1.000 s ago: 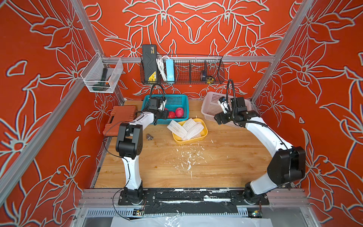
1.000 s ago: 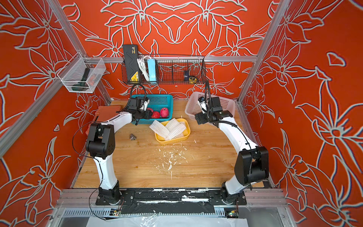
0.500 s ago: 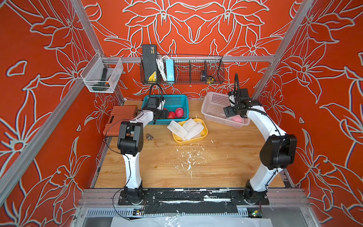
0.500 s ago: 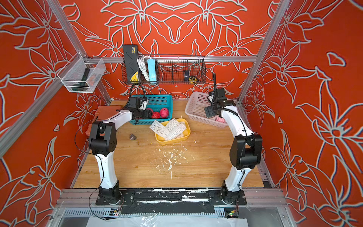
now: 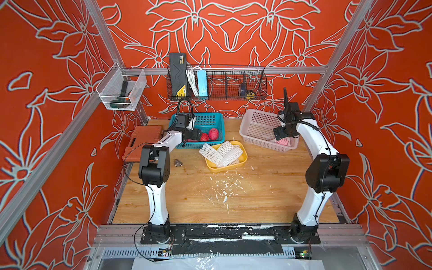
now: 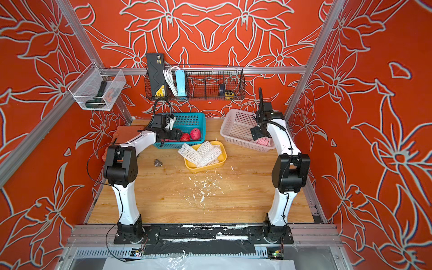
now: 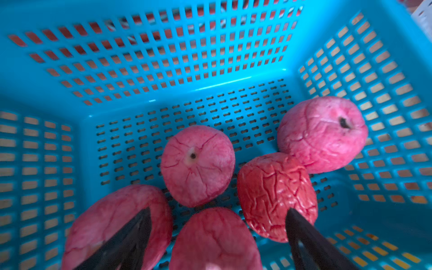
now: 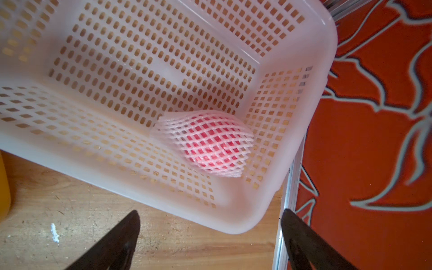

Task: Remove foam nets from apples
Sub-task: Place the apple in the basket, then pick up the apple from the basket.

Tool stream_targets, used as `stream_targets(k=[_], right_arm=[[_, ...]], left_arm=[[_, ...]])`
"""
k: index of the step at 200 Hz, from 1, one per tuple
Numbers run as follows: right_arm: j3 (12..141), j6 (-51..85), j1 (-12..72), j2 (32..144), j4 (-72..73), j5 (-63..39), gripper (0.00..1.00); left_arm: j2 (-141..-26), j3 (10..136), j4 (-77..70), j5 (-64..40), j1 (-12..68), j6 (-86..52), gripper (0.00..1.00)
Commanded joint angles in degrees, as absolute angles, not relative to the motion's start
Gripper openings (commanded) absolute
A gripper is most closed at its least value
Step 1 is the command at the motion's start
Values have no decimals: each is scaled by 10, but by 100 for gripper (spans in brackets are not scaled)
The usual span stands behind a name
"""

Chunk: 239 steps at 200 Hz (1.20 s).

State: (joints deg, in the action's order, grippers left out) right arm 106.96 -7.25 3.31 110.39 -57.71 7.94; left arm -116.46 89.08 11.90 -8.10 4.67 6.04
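The right jaws hang spread and empty, short of the pale perforated plastic basket (image 8: 292,70). Beyond them, in its near right corner, lies one round red-pink apple (image 8: 210,149) inside a white diamond-mesh foam net (image 8: 168,124). The net looks light, soft and stretchy, and probably tears into crumbs. Its flared loose end seems the best hold, since the apple beneath is firm and likely to roll.

The left jaws are released, wide apart, inside the blue perforated plastic basket (image 7: 149,46). Five bare red-pink apples (image 7: 197,166) lie below and ahead of them, none gripped.

Loose white foam nets (image 5: 225,154), at least three, fill a yellow plastic tray (image 5: 230,166) between the two pairs of jaws.
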Motion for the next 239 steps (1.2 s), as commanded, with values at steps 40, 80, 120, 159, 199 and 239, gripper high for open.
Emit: stream_targets(k=[40, 80, 120, 159, 199, 239], right_arm=[[1162, -79, 21, 1203, -663, 94, 92], [1207, -75, 20, 1261, -694, 71, 88], [1222, -59, -2, 1298, -701, 29, 87], [1268, -30, -21, 1334, -693, -35, 84], [1357, -24, -22, 1368, -670, -9, 85], [1402, -33, -21, 1363, -668, -33, 87]], left_arm=[[-1069, 821, 57, -40, 63, 50, 99], [-1023, 763, 27, -43, 81, 55, 98], [-1013, 753, 30, -50, 100, 64, 98], [-1022, 760, 37, -45, 113, 69, 98], [-1030, 769, 47, -40, 123, 72, 98], [-1028, 766, 51, -44, 129, 75, 98]])
